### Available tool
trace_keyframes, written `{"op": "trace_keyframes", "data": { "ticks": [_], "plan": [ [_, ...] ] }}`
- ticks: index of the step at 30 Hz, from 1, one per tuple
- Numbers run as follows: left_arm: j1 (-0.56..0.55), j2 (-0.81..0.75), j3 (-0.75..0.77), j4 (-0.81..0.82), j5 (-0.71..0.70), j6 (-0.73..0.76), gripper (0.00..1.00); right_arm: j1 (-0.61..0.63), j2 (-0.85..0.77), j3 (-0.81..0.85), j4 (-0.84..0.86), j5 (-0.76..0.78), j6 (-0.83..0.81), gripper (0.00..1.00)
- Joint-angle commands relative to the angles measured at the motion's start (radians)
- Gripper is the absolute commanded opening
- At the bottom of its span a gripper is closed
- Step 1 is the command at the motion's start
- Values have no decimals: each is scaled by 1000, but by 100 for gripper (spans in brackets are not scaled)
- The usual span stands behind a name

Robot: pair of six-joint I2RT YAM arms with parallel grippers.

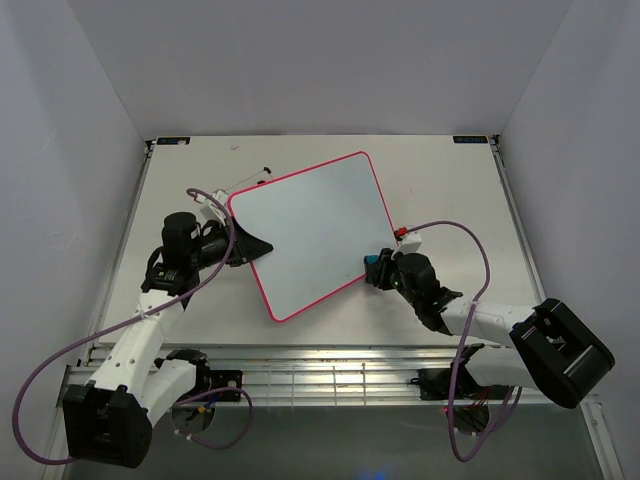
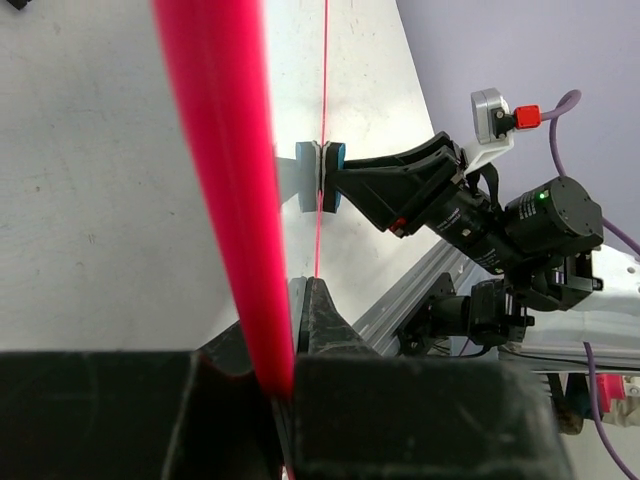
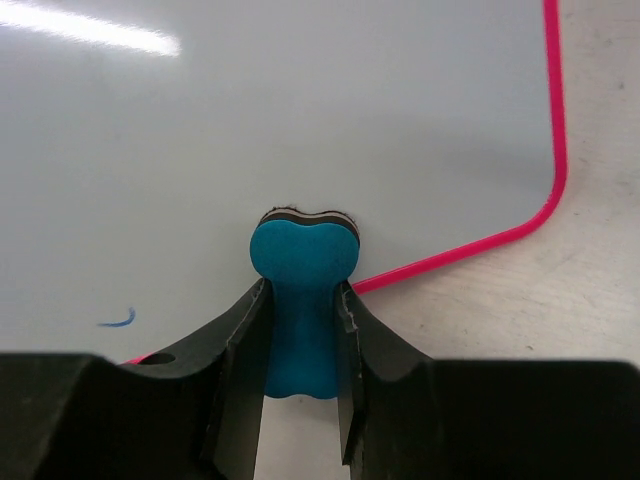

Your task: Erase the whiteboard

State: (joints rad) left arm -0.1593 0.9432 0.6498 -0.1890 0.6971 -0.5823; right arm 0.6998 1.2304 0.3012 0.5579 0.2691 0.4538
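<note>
The whiteboard, white with a thin pink-red frame, is held up at a tilt over the middle of the table. My left gripper is shut on its left edge; in the left wrist view the blurred pink frame runs down into the shut left gripper. My right gripper is shut on a small blue bone-shaped eraser, whose dark pad rests on the whiteboard just inside its pink near edge. A short blue mark shows on the board, left of the right gripper.
A thin dark rod lies behind the board's far-left corner. A metal rail runs along the table's near edge. Purple cables loop beside both arms. White walls close in the table's sides and back.
</note>
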Motion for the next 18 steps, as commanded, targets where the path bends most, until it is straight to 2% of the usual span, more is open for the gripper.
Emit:
{"op": "trace_keyframes", "data": {
  "ticks": [1, 5, 12, 15, 16, 18],
  "plan": [
    [-17, 19, -32, -184, -70, 121, 0, 42, 30, 38, 81, -181, -76, 8],
    [-17, 16, -32, -184, -70, 121, 0, 105, 72, 96, 66, -240, -116, 8],
    [-17, 17, -32, -182, -70, 121, 0, 199, 90, 98, 77, -301, -84, 8],
    [-17, 13, -32, -182, -68, 121, 0, 204, 96, 101, 18, -253, -41, 8],
    [-17, 11, -33, -182, -70, 121, 0, 202, 98, 96, -31, -172, -27, 8],
    [-17, 9, -33, -182, -70, 121, 0, 176, 101, 102, -99, -118, 3, 8]
  ]
}}
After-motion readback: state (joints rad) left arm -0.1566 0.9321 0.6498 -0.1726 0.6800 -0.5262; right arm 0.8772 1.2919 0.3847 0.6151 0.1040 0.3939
